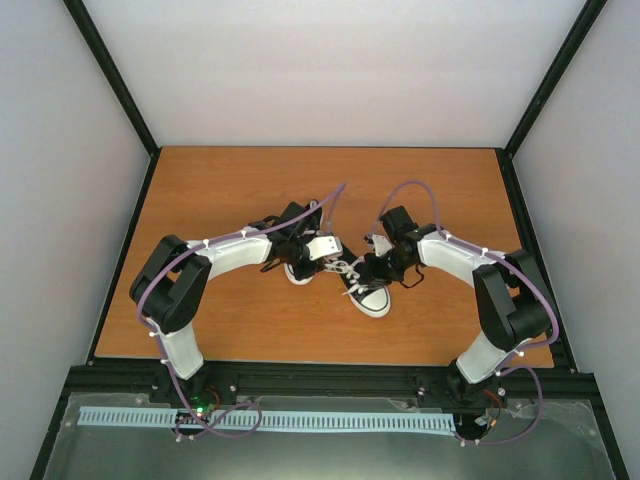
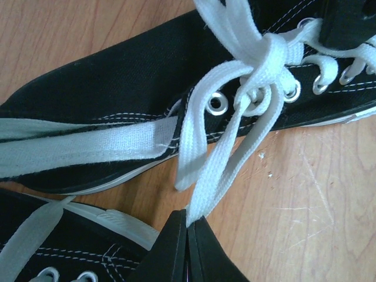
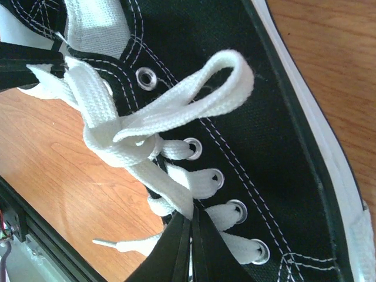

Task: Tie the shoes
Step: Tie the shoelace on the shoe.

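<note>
Two black sneakers with white toe caps lie side by side mid-table: one toe toward me, the other mostly hidden under my left arm. My left gripper is shut on a white lace strand that runs up to a knot on the shoe; the second shoe lies at the lower left. My right gripper is shut on another strand of the same knot, beside a lace loop lying on the shoe's side.
The wooden table ends at a black frame rail near the arm bases, with white walls on the other sides. A loose lace end with its aglet hangs over the table by my right fingers.
</note>
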You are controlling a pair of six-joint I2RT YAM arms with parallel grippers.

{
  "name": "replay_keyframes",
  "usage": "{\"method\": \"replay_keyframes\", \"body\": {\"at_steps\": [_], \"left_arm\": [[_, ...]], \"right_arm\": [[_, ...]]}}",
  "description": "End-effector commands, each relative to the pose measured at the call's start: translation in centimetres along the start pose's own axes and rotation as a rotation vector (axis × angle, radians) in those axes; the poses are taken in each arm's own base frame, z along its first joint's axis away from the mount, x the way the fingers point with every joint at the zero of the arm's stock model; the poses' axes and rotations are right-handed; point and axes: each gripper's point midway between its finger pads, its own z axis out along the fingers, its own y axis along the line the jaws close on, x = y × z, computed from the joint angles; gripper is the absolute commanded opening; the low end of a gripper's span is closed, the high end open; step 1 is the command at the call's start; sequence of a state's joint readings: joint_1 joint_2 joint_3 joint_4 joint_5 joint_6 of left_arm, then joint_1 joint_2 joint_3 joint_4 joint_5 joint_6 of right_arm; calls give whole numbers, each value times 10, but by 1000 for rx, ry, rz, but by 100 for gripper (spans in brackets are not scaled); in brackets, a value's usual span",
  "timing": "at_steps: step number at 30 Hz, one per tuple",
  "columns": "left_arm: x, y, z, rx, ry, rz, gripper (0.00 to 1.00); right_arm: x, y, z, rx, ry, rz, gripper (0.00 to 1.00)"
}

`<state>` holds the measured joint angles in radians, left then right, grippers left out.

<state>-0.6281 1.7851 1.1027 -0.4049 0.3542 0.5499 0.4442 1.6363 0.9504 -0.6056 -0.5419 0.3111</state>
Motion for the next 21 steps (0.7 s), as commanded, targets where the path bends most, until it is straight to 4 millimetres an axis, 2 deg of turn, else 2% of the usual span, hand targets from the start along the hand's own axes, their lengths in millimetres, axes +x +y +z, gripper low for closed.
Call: {"method": "replay_keyframes", "body": {"at_steps": [1, 4, 7, 10, 13, 18, 21], "left_arm": [[2, 13, -2, -46, 27, 37, 1], [9, 8, -3, -36, 44, 59, 1], [3, 5, -5, -18, 20, 51, 1], [-10, 2, -7, 14, -24, 46, 1], [-14, -1, -7, 29, -39, 44, 1], [-15, -2, -7, 32, -48, 44, 1], [-15, -3, -7, 38, -48, 36, 1]], "right_arm": [[15, -6, 3, 0, 47, 21, 3], [14, -4, 5, -15, 45, 27, 3], [14, -1, 7, -36, 49, 25, 5], [5, 18, -5, -112, 18, -32, 15], [-1, 33, -23, -198, -9, -68, 28], [-2, 19, -44, -223, -39, -39, 43], [-15, 10, -55, -231, -85, -1, 53]]}}
